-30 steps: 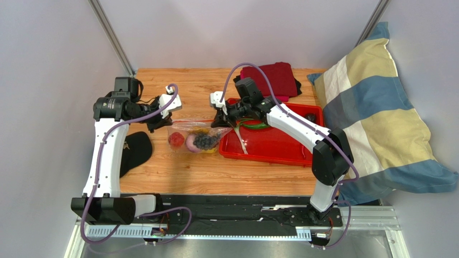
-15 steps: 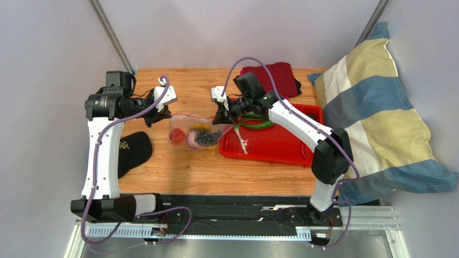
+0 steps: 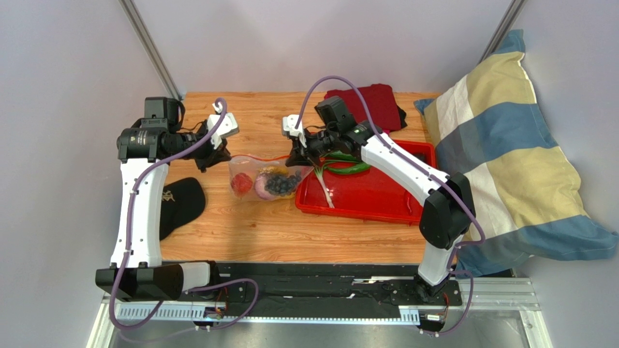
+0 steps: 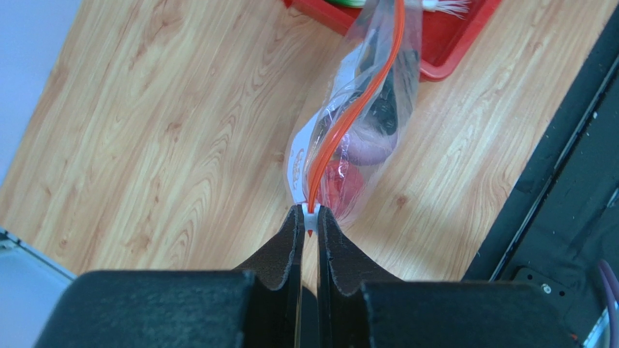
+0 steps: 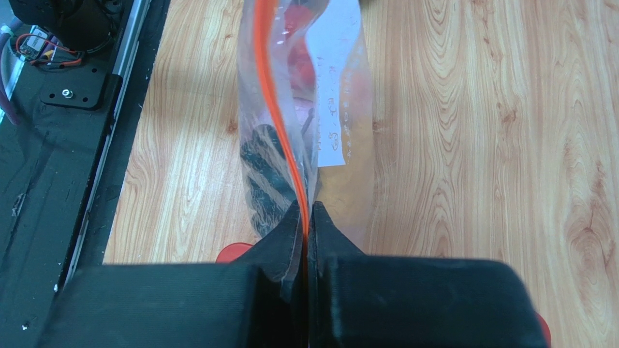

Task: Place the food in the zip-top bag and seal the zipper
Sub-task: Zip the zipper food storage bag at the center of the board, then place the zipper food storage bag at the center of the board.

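The clear zip-top bag (image 3: 265, 177) is stretched between my two grippers over the wooden table, mouth up. Through the plastic I see food: a red piece (image 3: 240, 185), a purple onion (image 3: 258, 190), dark grapes (image 3: 280, 185) and a yellow piece (image 3: 273, 172). My left gripper (image 4: 310, 214) is shut on the white end piece of the red-orange zipper (image 4: 356, 101). My right gripper (image 5: 305, 210) is shut on the other end of the zipper (image 5: 280, 123). The strip runs in a slight curve between them. I cannot tell whether the bag's bottom rests on the table.
A red tray (image 3: 378, 203) lies right of the bag and holds green vegetables (image 3: 347, 168). A dark red cloth (image 3: 367, 105) lies at the back, a black cap (image 3: 178, 203) at the left edge, and a striped pillow (image 3: 508, 152) beyond the table's right side.
Both grippers have risen slightly with the bag's mouth. The bag still hangs between them.
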Available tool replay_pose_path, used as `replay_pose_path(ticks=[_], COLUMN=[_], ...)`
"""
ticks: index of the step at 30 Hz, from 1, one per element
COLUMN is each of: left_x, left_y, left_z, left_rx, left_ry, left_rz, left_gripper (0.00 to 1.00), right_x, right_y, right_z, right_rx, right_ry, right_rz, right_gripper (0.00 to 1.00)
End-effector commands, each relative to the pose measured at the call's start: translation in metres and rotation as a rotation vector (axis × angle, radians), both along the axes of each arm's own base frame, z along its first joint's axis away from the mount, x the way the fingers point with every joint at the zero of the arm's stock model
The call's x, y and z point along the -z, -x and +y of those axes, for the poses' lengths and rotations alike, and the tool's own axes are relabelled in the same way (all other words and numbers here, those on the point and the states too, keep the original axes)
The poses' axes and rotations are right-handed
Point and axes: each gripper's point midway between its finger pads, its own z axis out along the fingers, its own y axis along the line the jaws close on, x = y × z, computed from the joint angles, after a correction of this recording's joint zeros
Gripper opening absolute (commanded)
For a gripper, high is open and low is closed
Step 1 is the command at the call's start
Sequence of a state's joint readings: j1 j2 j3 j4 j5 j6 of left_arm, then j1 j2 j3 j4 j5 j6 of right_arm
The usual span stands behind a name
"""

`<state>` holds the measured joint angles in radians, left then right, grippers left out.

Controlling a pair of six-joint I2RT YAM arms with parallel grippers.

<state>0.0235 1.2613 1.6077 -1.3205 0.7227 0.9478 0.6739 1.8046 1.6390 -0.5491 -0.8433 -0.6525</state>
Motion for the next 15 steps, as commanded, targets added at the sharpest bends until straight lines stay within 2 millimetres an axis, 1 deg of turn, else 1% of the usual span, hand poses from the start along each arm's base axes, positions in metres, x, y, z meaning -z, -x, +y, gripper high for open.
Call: replay_pose_path(ticks=[1,2,3,4,5,6,7,8,9,10,11,12,13,14,15], left_x=[-0.004,-0.005,-0.002,-0.004,-0.003,-0.002,-0.001,-0.001,-0.002,-0.003,-0.004,-0.012,-0.016,-0.017,-0.029], left_y=[-0.008,-0.007,-0.008,-0.013,-0.013,-0.022,-0.028,-0.032,-0.045,-0.052,-0.057,-0.067,-0.072,-0.078,-0.085], left_z=[0.0,-0.003,-0.004,-0.006,-0.007,-0.004,-0.001,0.001,0.01,0.015,0.019,0.025,0.033,0.038,0.042], left_rx=[-0.048,-0.066,-0.079,-0.087,-0.113,-0.144,-0.178,-0.233,-0.29,-0.335,-0.394,-0.43,-0.466,-0.51,-0.533], left_ry=[0.065,0.094,0.112,0.13,0.151,0.154,0.162,0.185,0.177,0.186,0.216,0.232,0.249,0.28,0.297], left_rz=[-0.017,0.002,0.017,0.001,0.021,0.002,0.002,0.022,-0.016,-0.023,-0.01,-0.046,-0.05,-0.03,-0.057], left_gripper=[0.11,0.15,0.19,0.21,0.22,0.26,0.28,0.3,0.35,0.49,0.55,0.61,0.73,0.79,0.84], right_x=[-0.014,-0.017,-0.013,-0.019,-0.02,-0.018,-0.024,-0.025,-0.028,-0.033,-0.038,-0.04,-0.033,-0.05,-0.054], right_y=[-0.008,-0.009,-0.011,-0.012,-0.012,-0.012,-0.018,-0.025,-0.032,-0.046,-0.058,-0.065,-0.076,-0.091,-0.099], right_z=[0.009,0.012,0.015,0.018,0.019,0.022,0.027,0.03,0.033,0.04,0.042,0.046,0.053,0.059,0.063], right_rx=[0.022,0.023,0.024,0.023,0.027,0.031,0.04,0.088,0.118,0.148,0.191,0.213,0.233,0.269,0.301], right_ry=[-0.032,-0.045,-0.043,-0.056,-0.059,-0.06,-0.085,-0.086,-0.097,-0.123,-0.131,-0.141,-0.141,-0.176,-0.193], right_rz=[0.002,0.009,0.03,0.038,0.065,0.087,0.076,0.097,0.095,0.072,0.058,0.061,0.062,0.024,0.04], right_gripper=[0.0,0.0,0.0,0.0,0.0,0.0,0.0,0.0,0.0,0.0,0.0,0.0,0.0,0.0,0.0])
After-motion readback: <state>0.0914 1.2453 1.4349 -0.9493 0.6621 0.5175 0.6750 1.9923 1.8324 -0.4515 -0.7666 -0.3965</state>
